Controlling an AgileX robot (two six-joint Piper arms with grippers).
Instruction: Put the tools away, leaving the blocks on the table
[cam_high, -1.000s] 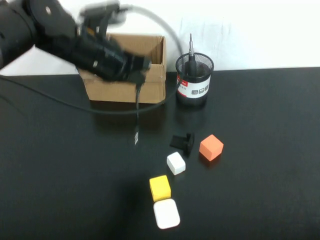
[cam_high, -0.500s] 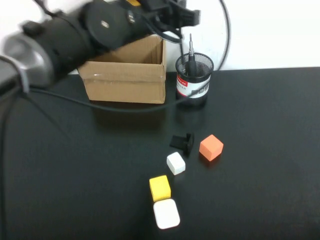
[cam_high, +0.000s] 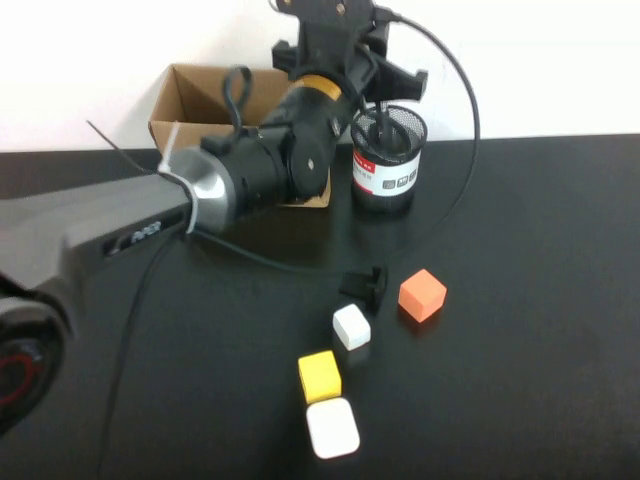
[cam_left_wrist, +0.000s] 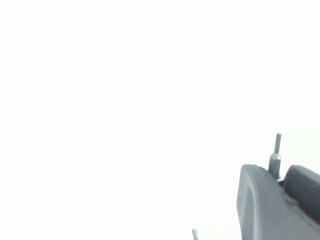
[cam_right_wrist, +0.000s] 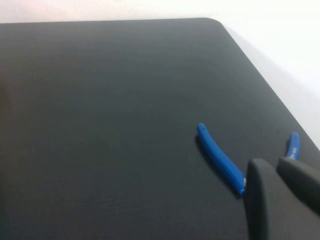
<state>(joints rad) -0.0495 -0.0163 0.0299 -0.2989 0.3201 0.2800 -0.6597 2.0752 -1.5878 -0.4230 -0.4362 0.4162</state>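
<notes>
Left end effector (cam_left_wrist: 280, 172) was raised at the back of the bench (cam_high: 540, 220), over the black mesh pen cup with the red-and-white label (cam_high: 388, 180). It looked clamped on the thin pen-like screwdriver (cam_left_wrist: 275, 150), whose metal tip poked out between the fingers (cam_left_wrist: 257, 200). A second metal tip (cam_left_wrist: 194, 233) showed lower in the left wrist view, apparently a tool already standing in the cup. The open brown cardboard box (cam_high: 195, 85) sat just beside the cup, partly behind the left arm. Nearer the front lay the small orange cube (cam_high: 422, 294), small white cube (cam_high: 352, 326), yellow cube (cam_high: 320, 375) and a larger white rounded block (cam_high: 333, 427), all on the bench. A stubby black T-shaped item (cam_high: 365, 283) lay near the orange cube and white cube, possibly the thick screwdriver, can't confirm. Right end effector (cam_right_wrist: 275, 167) was out of the high view, low over the bench just beside blue-handled pliers (cam_right_wrist: 220, 159); it was shut and empty. The scissors weren't visible anywhere. Progress judged midway: one tool likely stowed and one about to drop into the cup, while the black item and pliers remained out.
</notes>
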